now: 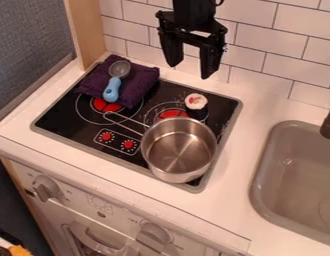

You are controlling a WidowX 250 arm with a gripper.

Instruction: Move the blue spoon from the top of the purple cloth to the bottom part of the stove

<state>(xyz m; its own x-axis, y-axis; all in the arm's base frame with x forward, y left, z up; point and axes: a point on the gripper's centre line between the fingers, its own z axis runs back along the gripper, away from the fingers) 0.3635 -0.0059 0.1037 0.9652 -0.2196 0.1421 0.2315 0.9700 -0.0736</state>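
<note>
The blue spoon lies on the purple cloth at the stove's eleven o'clock, handle towards six; the folded bulk props it up, which probably makes it easier to grip. The pot sits at five, so seven o'clock likely suits the spoon better. The pincer hangs at twelve, spread and empty, presumably ready to grasp.

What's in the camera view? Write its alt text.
An open, empty black gripper hangs above a toy stove, where a blue-handled spoon lies on a purple cloth at back left. A metal pot sits front right, toy sushi behind it; a sink is at right.
</note>
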